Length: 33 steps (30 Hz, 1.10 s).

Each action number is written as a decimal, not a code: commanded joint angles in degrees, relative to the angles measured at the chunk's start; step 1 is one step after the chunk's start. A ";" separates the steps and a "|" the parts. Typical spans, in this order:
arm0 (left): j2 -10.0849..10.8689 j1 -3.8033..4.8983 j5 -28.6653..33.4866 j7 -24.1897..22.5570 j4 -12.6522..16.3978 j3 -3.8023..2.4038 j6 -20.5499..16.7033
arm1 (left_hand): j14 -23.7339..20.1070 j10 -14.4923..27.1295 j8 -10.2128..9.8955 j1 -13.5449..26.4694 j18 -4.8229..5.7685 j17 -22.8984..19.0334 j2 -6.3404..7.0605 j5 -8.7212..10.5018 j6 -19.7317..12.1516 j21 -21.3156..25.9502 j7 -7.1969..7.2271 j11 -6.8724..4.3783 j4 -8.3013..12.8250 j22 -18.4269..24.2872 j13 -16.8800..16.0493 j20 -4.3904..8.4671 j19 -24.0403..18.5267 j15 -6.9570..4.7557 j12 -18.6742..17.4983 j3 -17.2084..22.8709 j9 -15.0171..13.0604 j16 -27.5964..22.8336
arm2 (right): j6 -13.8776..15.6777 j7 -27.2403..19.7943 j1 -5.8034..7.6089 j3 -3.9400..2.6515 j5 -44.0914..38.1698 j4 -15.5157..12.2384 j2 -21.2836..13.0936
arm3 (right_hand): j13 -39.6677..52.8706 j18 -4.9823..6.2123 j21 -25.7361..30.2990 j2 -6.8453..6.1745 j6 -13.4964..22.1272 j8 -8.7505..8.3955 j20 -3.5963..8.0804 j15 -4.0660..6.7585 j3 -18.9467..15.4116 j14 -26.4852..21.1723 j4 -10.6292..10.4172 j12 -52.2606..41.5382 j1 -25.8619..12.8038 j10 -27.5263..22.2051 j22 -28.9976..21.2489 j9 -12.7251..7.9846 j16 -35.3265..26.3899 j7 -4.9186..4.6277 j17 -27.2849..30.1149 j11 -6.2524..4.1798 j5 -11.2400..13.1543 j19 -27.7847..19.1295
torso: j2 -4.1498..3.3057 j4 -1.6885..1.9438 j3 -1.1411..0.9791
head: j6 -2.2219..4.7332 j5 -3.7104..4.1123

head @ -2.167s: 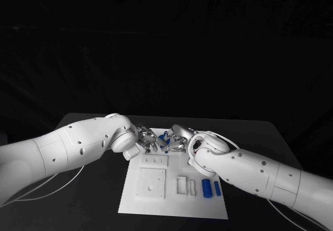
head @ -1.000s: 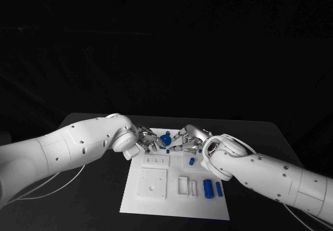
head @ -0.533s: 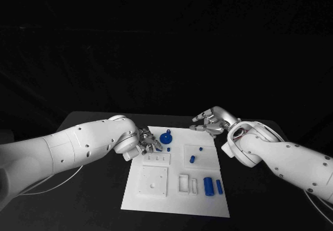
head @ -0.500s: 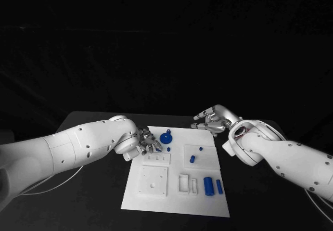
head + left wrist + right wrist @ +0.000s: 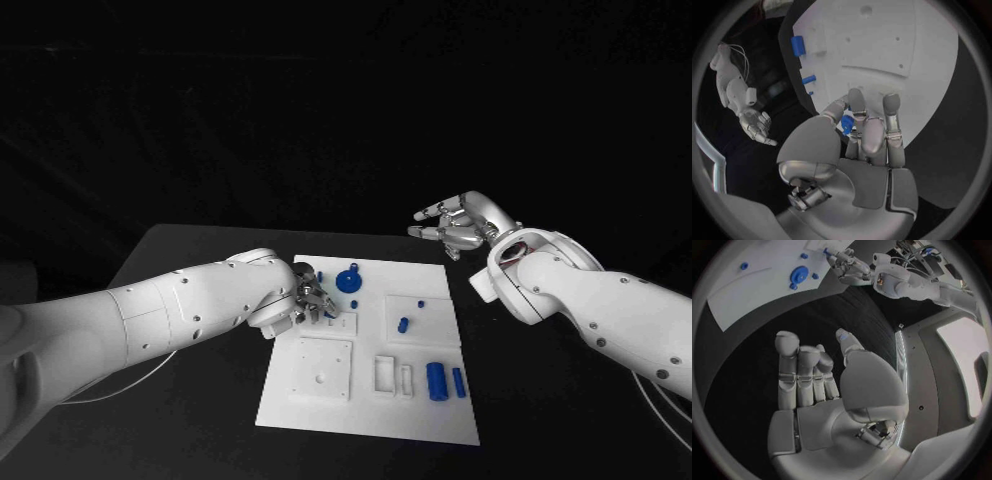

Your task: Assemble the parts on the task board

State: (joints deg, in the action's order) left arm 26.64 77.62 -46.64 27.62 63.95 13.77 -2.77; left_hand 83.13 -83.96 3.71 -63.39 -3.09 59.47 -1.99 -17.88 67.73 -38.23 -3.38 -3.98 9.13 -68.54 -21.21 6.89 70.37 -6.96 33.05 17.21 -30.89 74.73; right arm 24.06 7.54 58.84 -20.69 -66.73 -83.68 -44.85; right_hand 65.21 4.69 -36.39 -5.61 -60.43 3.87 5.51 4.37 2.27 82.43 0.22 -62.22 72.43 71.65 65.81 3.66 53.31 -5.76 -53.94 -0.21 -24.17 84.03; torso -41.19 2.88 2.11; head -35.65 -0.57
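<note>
A: Nearest us, two blue cylinder parts (image 5: 443,381) lie loose at the near end of the white plastic task board (image 5: 361,420) on the black worktop (image 5: 188,430), likely waiting their turn.

B: And the left hand (image 5: 310,302)?

A: It's low over the board's left side, fingers (image 5: 856,111) pinching a small blue part (image 5: 846,124), probably lining it up for a slot.

B: Further back?

A: A round blue knob part (image 5: 349,281) stands there. The right hand (image 5: 462,227) hovers off the board's far right corner, fingers spread, holding nothing, seemingly keeping clear.
</note>
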 commanded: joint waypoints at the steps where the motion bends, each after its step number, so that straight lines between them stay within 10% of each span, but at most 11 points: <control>1: -0.42 -0.41 -6.43 -0.19 0.24 -0.02 -0.54 | 0.29 -2.86 0.10 -0.16 -0.08 -0.09 -1.08 0.73 8.67 0.24 5.49 -0.53 -0.13 -0.15 0.11 0.11 0.49 0.01 0.33 -0.27 -23.64 0.23 | 0.96 -1.25 0.03 -0.26 1.42 -0.29 0.23 | -0.03 0.93 0.05 0.44 -0.30 -0.31 -0.04 -0.11 0.52 0.08 -0.01 0.14 -0.11 -0.35 -0.04 -0.06 -0.27 0.03 -0.07 0.01 -0.13 2.82 | -0.09 0.00 0.11 | -0.21 -0.03; 33: -0.40 -1.10 -7.08 1.06 0.12 -0.03 3.87 | 0.56 -2.84 0.25 1.45 -0.93 1.94 -1.90 -1.20 10.34 3.01 6.01 -0.72 -0.50 -4.39 0.74 -0.90 1.76 0.19 2.45 -0.30 -25.87 2.30 | 0.10 -0.41 0.03 -0.66 1.48 -0.42 0.58 | -0.26 0.93 0.04 0.40 -0.49 -0.33 -0.01 -0.08 1.24 0.13 0.97 0.26 -0.80 -0.52 -0.42 -0.07 -0.60 0.07 -0.19 -0.02 -0.29 2.79 | 0.05 0.00 0.14 | -0.98 0.13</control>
State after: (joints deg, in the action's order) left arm 26.21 76.88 -53.76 27.57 64.10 13.50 -0.99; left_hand 83.33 -84.05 3.78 -62.05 -3.10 61.35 -3.56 -18.91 67.73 -35.42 -3.38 -4.30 8.73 -72.88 -20.38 5.91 71.70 -6.75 35.29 16.50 -39.16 76.72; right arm 24.59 7.30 58.86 -21.32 -65.38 -84.10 -44.30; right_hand 65.04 4.70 -36.39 -5.28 -60.41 3.87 5.51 4.37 3.36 82.44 1.04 -62.23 72.10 71.67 65.47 3.66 53.09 -5.75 -54.09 -0.19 -24.19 84.03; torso -41.14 2.87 2.23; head -36.60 -0.47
